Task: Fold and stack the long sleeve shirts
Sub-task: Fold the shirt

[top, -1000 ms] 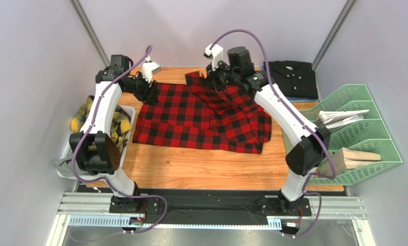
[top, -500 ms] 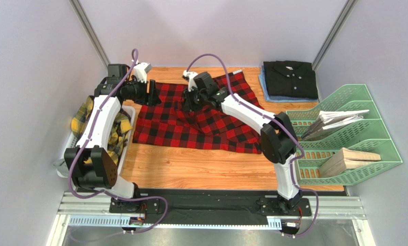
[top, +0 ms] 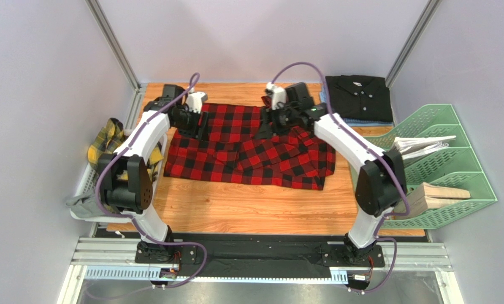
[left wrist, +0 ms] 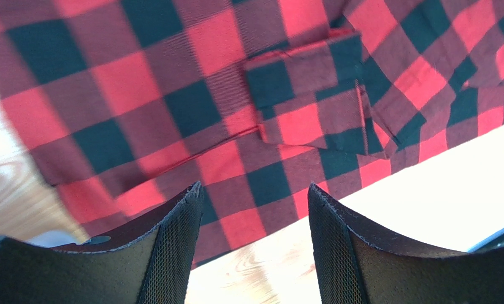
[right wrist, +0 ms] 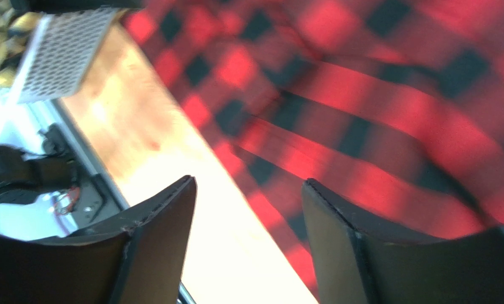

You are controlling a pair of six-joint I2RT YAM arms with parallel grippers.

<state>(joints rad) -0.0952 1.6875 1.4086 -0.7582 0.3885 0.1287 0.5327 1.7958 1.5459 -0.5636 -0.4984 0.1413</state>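
Spread shirt (top: 248, 152) is lying centred on the surface (top: 235, 209), folded shirt (top: 361, 96) sitting far right. Bundled shirt (top: 105, 138) is lying in the bin (top: 83, 182) at left, rack (top: 451, 120) standing right.

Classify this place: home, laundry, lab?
Probably a robot lab test cell: bare panel walls boxing in a wooden table, a metal mounting rail at its near edge, and staged props like the green file rack and folded black shirt.

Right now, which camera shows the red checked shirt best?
The top external view: almost the whole red checked shirt shows, spread on the table. The left wrist view gives only a sharp close-up of one edge; the right wrist view shows only a blurred patch.
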